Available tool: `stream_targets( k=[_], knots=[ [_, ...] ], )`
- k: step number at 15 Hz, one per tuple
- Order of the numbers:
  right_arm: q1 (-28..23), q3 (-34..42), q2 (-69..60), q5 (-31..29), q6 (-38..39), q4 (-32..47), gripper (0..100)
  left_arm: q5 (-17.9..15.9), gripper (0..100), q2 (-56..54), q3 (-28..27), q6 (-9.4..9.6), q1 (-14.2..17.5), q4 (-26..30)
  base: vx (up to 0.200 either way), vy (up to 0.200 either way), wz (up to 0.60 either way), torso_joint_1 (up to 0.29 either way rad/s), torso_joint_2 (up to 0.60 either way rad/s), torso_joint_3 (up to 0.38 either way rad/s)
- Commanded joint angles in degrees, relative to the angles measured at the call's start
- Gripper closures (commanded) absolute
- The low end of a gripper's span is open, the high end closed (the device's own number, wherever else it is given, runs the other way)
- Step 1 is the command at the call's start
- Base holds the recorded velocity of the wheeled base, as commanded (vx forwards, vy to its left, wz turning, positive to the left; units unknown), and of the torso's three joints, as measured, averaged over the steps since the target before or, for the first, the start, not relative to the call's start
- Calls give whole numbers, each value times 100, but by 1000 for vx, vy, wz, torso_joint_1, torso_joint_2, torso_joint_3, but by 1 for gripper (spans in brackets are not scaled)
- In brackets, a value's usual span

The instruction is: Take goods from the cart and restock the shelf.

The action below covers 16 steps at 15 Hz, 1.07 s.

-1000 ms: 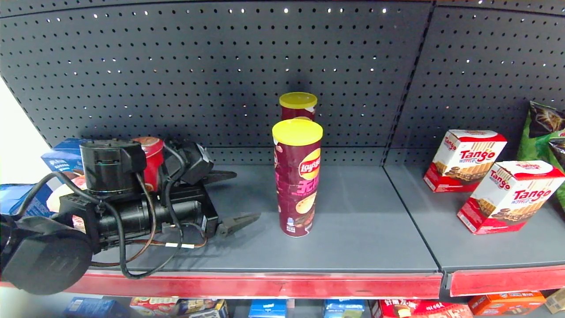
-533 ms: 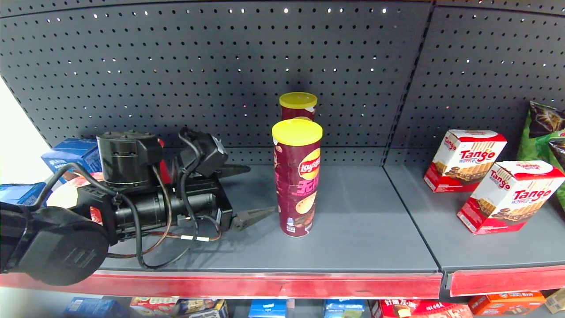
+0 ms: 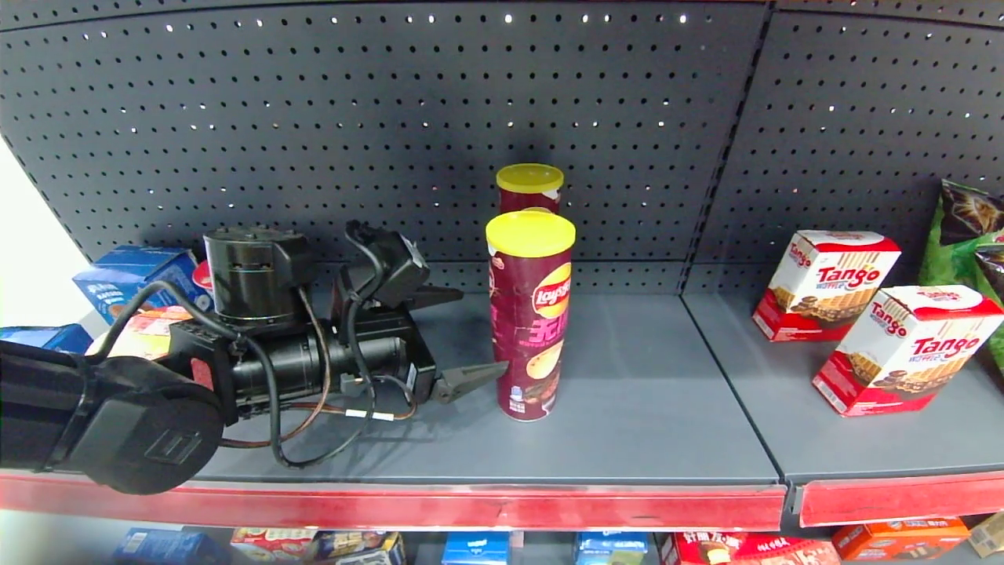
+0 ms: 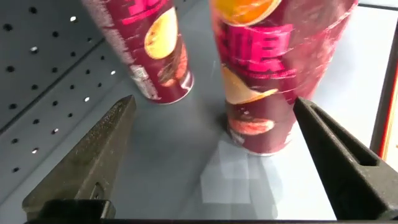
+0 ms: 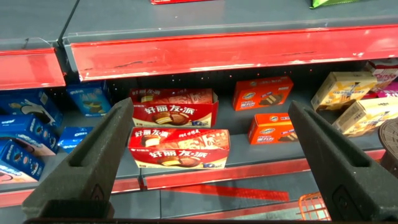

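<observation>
Two maroon chip cans with yellow lids stand upright mid-shelf in the head view, the front can in line with the rear can by the pegboard. My left gripper lies low over the shelf just left of the front can, open, its near fingertip at the can's side. In the left wrist view the front can stands ahead between the spread fingers of the left gripper, the rear can beyond. My right gripper is open and holds nothing, facing lower shelves.
Two red-and-white wafer boxes and a green bag sit on the right shelf section. Blue boxes lie behind my left arm. Red boxes and orange boxes fill the lower shelves.
My left arm has slid right along the shelf, bringing its open fingers up to the front can. The can has shifted very slightly right.
</observation>
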Motion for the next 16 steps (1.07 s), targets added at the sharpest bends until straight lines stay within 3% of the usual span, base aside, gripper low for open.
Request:
stream_targets(
  k=[1,4,10,14,16],
  knots=[
    [0,5,9,-1,-7,-1,0,128,0,99,-88,10,-20,-5,0,0,0,0,0,0],
    [0,-4,9,-1,1,-1,0,366,0,143,-264,36,85,-5,0,0,0,0,0,0],
    [0,-4,9,-1,-7,-1,0,374,0,143,-246,124,665,-5,0,0,0,0,0,0],
    [0,5,9,-1,-7,-1,0,366,0,-120,-97,212,780,-22,0,0,0,0,0,0],
    [0,-4,9,-1,1,-1,0,374,0,-428,35,203,1026,-22,0,0,0,0,0,0]
  ],
)
